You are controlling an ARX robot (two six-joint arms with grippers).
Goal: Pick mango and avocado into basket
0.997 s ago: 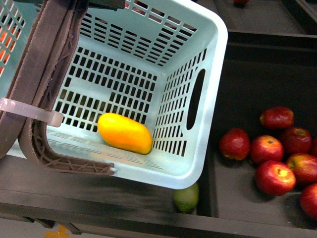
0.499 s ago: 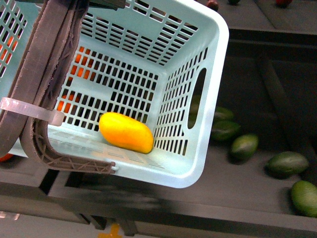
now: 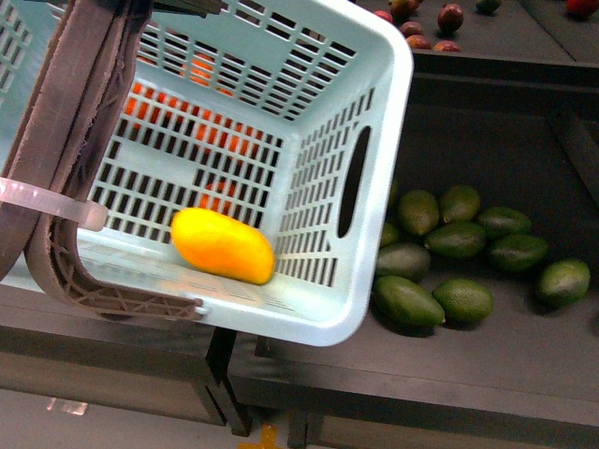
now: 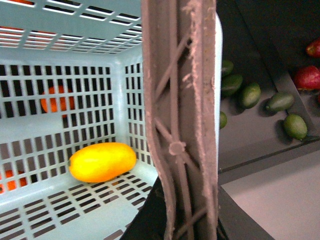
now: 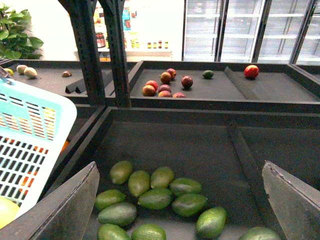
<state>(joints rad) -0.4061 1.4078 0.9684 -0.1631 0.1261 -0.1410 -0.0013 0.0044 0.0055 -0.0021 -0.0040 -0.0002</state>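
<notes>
The light teal basket (image 3: 374,187) hangs tilted from my left gripper's brown fingers (image 3: 65,140), which a white zip tie (image 3: 51,208) binds. My left gripper (image 4: 185,225) is shut on the basket (image 4: 182,125). The yellow-orange mango (image 3: 223,245) lies on the basket's slotted bottom, and the left wrist view shows the mango (image 4: 102,161) there too. Several dark green avocados (image 3: 407,301) lie in the black bin to the right of the basket. My right gripper (image 5: 182,205) hovers open above the avocados (image 5: 156,198), its jaws spread wide with nothing between them.
Oranges (image 3: 201,70) show through the basket's slots. Dark red fruits (image 5: 165,82) and a red one (image 5: 251,71) lie on the rear shelf. Black posts (image 5: 107,50) stand between the bins. The bin's front ledge (image 3: 421,383) runs below the avocados.
The view has swept sideways: red apples lay beside the basket a second ago, then avocados came in, and they now lie closer. The mango has stayed in the basket.
</notes>
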